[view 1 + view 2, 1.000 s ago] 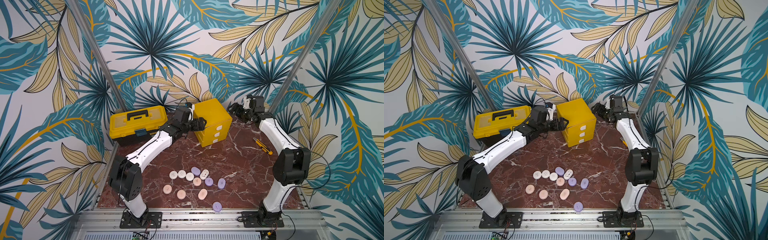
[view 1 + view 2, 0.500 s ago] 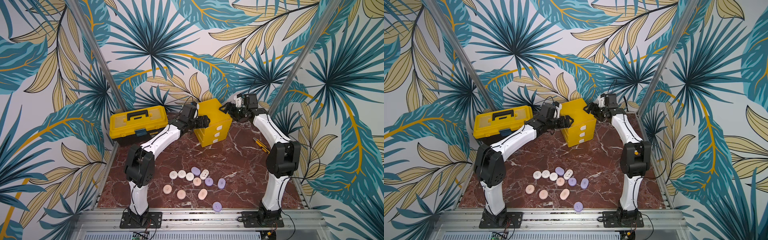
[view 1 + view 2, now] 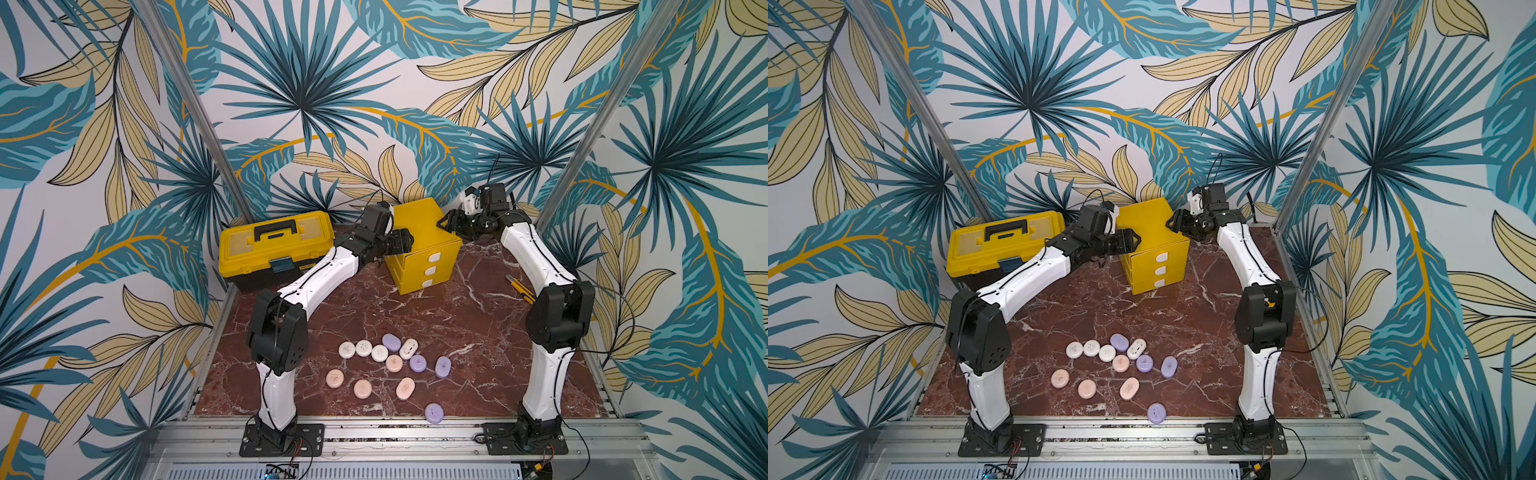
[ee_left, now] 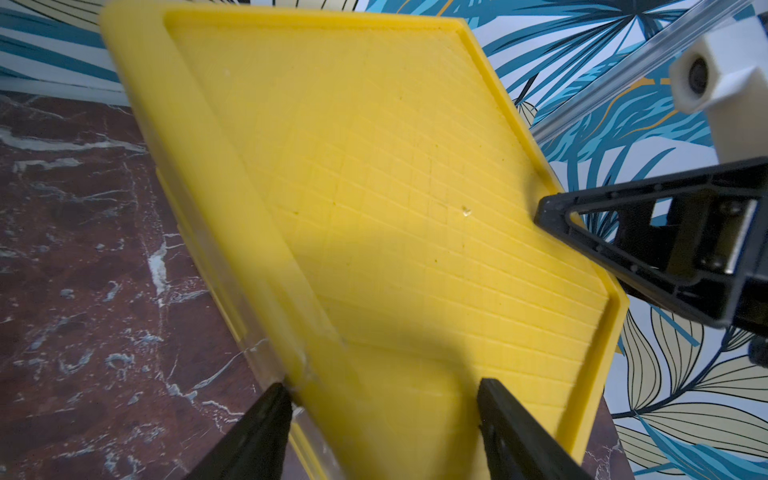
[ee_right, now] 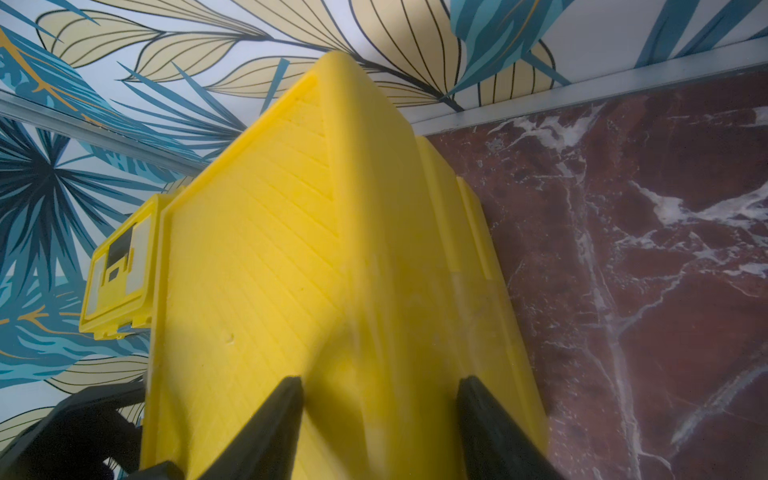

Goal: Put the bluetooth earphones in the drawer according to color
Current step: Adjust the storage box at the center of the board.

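Note:
The small yellow chest (image 3: 419, 226) stands at the back, its three drawers (image 3: 413, 270) closed, each with a white tab handle. My left gripper (image 3: 409, 243) is at the chest's upper left corner. In the left wrist view its jaws (image 4: 384, 384) stand apart astride that corner, one fingertip (image 4: 278, 399) against the chest's edge. My right gripper (image 3: 444, 220) is at the upper right corner, jaws (image 5: 379, 380) apart over the top edge of the chest (image 5: 291, 249). The bluetooth earphones lie loose near the front: white (image 3: 363, 348), purple (image 3: 417, 363) and pink (image 3: 362, 388) cases.
A yellow toolbox (image 3: 276, 245) with a black handle sits left of the chest, close to my left arm. A yellow-black utility knife (image 3: 519, 286) lies by the right edge of the marble table (image 3: 457, 324). One purple case (image 3: 434, 413) lies apart at the front edge.
Both arms have swung in toward the chest and now bracket its upper corners. Both sets of jaws have narrowed. The earphone cases have not moved.

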### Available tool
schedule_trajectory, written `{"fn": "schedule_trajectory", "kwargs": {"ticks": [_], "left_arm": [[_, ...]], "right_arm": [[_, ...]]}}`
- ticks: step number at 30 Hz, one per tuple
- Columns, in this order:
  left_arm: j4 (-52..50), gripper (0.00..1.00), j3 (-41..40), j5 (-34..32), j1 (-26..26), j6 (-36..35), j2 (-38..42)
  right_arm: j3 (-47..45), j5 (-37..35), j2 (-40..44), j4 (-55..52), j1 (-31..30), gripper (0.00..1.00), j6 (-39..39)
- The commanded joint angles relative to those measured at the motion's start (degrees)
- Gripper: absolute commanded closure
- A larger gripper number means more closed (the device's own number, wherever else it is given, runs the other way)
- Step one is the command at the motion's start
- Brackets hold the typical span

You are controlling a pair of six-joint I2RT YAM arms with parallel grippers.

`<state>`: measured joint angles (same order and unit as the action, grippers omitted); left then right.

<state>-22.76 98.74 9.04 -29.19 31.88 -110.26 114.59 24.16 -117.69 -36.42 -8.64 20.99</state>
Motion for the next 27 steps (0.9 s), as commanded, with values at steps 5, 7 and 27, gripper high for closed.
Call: {"fn": "schedule_trajectory", "kwargs": {"ticks": [5,7,27], "left_arm": [[-2.8,0.25,-0.3,1.1,-2.5,-1.8,3.8],[-2.7,0.25,-2.3,0.7,-2.9,-1.6,5.2],[-2.7,0.24,-15.7,-3.5,-7.4,0.2,15.3]], "right_arm": [[5.2,8.1,-3.7,-8.5,-7.8,0.37,-3.5],[6.0,8.1,-4.2,-9.4,-8.8,0.37,-3.9],[7.9,8.1,-4.3,-11.9,-11.9,0.37,-4.4]]}}
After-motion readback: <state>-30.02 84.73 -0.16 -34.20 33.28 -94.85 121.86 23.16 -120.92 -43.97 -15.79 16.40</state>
